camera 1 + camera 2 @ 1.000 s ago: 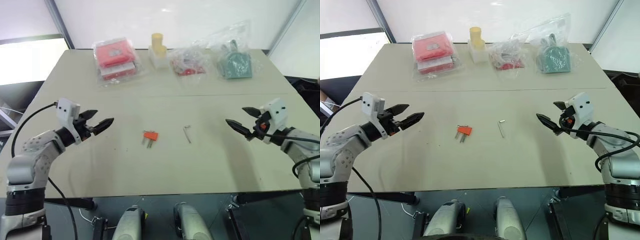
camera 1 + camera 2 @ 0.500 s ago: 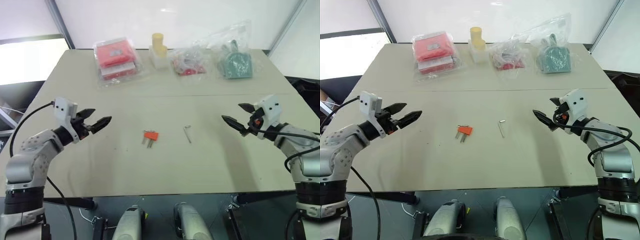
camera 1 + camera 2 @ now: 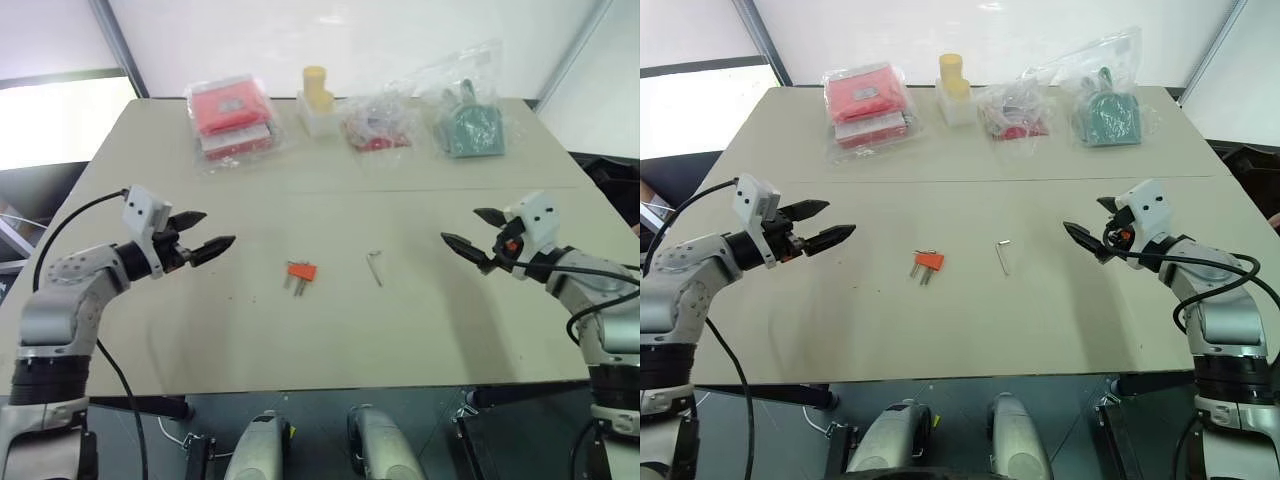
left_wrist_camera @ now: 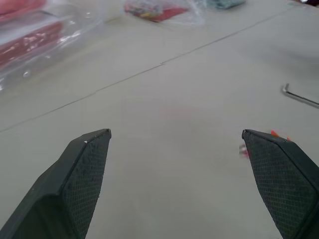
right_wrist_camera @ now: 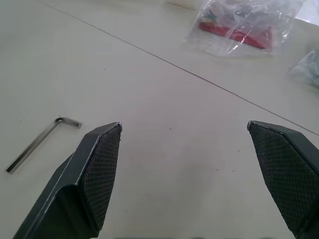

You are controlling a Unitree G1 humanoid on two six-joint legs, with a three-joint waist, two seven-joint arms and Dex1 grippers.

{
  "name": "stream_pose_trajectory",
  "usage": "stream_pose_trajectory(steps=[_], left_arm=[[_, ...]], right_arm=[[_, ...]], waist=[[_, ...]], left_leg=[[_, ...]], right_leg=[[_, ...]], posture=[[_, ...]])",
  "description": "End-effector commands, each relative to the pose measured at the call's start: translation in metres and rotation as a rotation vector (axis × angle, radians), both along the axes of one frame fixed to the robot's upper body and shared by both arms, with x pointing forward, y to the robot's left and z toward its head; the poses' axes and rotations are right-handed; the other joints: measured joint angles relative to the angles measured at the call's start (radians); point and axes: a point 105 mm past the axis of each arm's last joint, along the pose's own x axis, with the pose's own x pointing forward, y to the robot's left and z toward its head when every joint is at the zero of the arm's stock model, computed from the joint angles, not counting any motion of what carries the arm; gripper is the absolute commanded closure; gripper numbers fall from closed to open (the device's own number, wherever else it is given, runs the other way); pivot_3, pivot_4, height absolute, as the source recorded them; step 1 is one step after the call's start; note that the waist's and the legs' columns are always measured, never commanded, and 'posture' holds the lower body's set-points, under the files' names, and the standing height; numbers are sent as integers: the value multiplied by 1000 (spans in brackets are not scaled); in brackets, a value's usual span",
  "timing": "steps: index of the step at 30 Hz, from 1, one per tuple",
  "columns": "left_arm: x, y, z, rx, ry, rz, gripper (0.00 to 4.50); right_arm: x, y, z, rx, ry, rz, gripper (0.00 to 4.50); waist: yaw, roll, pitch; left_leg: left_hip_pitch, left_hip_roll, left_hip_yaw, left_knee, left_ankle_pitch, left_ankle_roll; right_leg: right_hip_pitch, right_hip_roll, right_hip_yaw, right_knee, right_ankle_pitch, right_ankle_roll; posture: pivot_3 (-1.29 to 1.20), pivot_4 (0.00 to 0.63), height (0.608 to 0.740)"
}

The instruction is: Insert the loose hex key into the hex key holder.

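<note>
A: Where's the key [image 3: 375,266]?

B: Flat on the counter [image 3: 420,330], mid-way across, with the holder [image 3: 301,272] near it on its left. Its long shank runs roughly toward and away from the robot, the short bent end at the far tip.

A: Which claw is nearer?

B: The right claw [image 3: 471,238], I'd say, and by a good way. The key lies to its left and below, well apart. The left claw [image 3: 210,233] hangs closer to the holder.

A: Are they holding anything?

B: No. Both stand wide open and empty above the counter, pointing inward.

A: So the approach?

B: Probably the right claw comes across the shank.
</note>
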Motion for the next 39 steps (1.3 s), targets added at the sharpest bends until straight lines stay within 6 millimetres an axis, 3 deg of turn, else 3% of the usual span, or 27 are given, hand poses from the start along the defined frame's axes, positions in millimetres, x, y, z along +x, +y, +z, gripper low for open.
stream_pose_trajectory(steps=[1, 8, 16, 27, 39], left_arm=[[-18, -18, 14, 52, 10, -206, 93], [-21, -21, 17, 159, 35, -325, 93], [-21, -26, 18, 156, 26, -337, 93], [-29, -26, 16, 138, 28, -305, 93], [-32, -26, 11, 129, 23, -264, 93]], right_arm=[[-8, 28, 16, -20, -12, 156, 303], [-25, 106, -3, -10, 101, 483, 303], [-9, 166, -39, 23, 121, 628, 303], [15, 194, -53, -11, 92, 681, 303], [14, 210, -69, -15, 138, 731, 303]], waist=[[-2, 0, 0], [-2, 0, 0], [-1, -1, 0], [-3, 0, 1], [-5, 0, 1]], left_leg=[[0, 0, 0, 0, 0, 0], [0, 1, 0, 0, 0, 0], [-1, 0, 1, 1, 0, 0], [-1, 0, 0, 0, 0, 0], [0, 1, 0, 0, 0, 0]], right_leg=[[0, 0, 0, 0, 0, 0], [-1, 1, 0, 1, 0, 0], [-2, 0, 0, 0, 0, 0], [-3, 1, 0, 3, 2, 4], [-3, 1, 0, 5, 2, 4]], posture=[[0, 150, 739], [0, 150, 739], [0, 150, 739], [0, 150, 739], [0, 150, 739]])
